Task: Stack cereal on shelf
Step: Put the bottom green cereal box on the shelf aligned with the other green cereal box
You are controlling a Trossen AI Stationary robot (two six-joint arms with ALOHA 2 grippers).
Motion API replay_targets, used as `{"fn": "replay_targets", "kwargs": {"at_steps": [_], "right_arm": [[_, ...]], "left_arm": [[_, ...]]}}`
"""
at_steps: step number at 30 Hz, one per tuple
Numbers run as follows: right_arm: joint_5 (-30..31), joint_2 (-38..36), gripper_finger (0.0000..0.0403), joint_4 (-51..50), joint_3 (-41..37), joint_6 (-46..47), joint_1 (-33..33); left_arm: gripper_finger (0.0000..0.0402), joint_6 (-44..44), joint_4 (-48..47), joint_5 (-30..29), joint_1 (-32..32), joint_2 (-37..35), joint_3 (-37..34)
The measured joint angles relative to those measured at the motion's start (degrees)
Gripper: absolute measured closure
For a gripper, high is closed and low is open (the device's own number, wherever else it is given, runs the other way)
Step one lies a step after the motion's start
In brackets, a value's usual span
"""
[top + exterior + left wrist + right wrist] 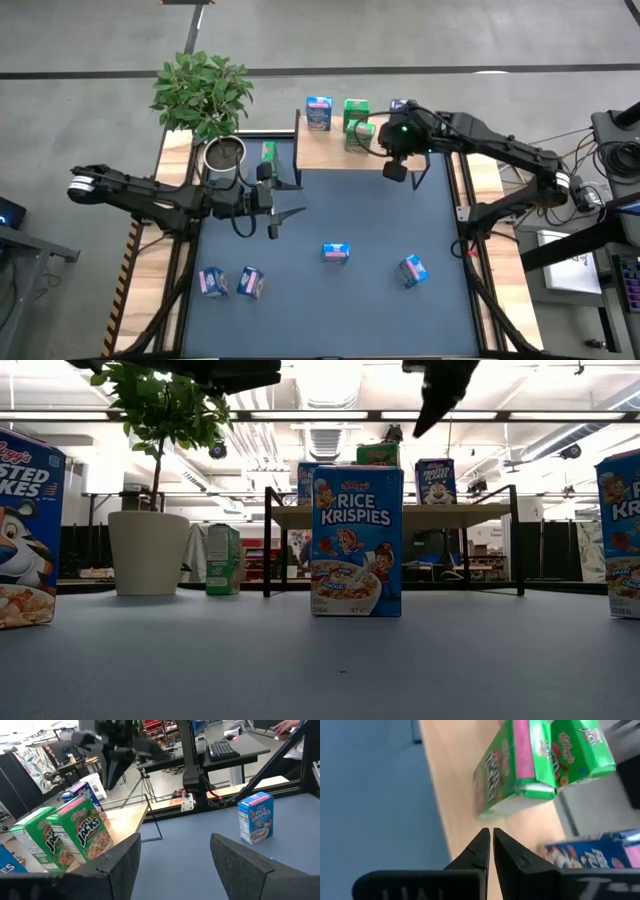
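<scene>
Right gripper [491,836], fingers pinched together on nothing, hovers over the shelf [335,155] beside stacked green cereal boxes [357,130]. Left gripper [275,200], fingers spread and empty, sits nearer the Rice Krispies box [336,253] on the mat.

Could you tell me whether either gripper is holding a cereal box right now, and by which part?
Nothing is held: the right gripper is shut and empty above the shelf, and the left gripper is open and empty.

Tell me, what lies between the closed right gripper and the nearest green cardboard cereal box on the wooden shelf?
Only bare light wood of the shelf; the right wrist view shows the right gripper slightly apart from the green cardboard cereal box.
</scene>
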Motion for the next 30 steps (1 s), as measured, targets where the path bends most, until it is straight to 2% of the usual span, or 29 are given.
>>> {"fn": "replay_targets", "kwargs": {"at_steps": [4, 7, 12, 22, 30], "right_arm": [[1.3, -1.8, 0.039, 11.5, -8.0, -3.5, -3.3], [1.4, -1.7, 0.039, 15.8, -10.8, -5.4, -6.0], [0.8, 0.1, 0.039, 17.9, -11.0, -7.1, -8.5], [1.3, 1.3, 0.039, 22.1, -11.0, -9.4, -8.5], [-0.2, -0.7, 0.039, 14.7, -8.8, -5.7, -8.5]], "left_arm": [[0.0178, 0.0, 0.0, 0.0, 0.0, 0.0, 0.0], [0.0178, -0.1, -0.2, 0.0, 0.0, 0.0, 0.0], [0.0178, -0.2, -0.4, 0.0, 0.0, 0.0, 0.0], [0.0178, -0.2, -0.6, 0.0, 0.0, 0.0, -0.1], [0.0178, -0.2, -1.0, 0.0, 0.0, 0.0, -0.1]]}}
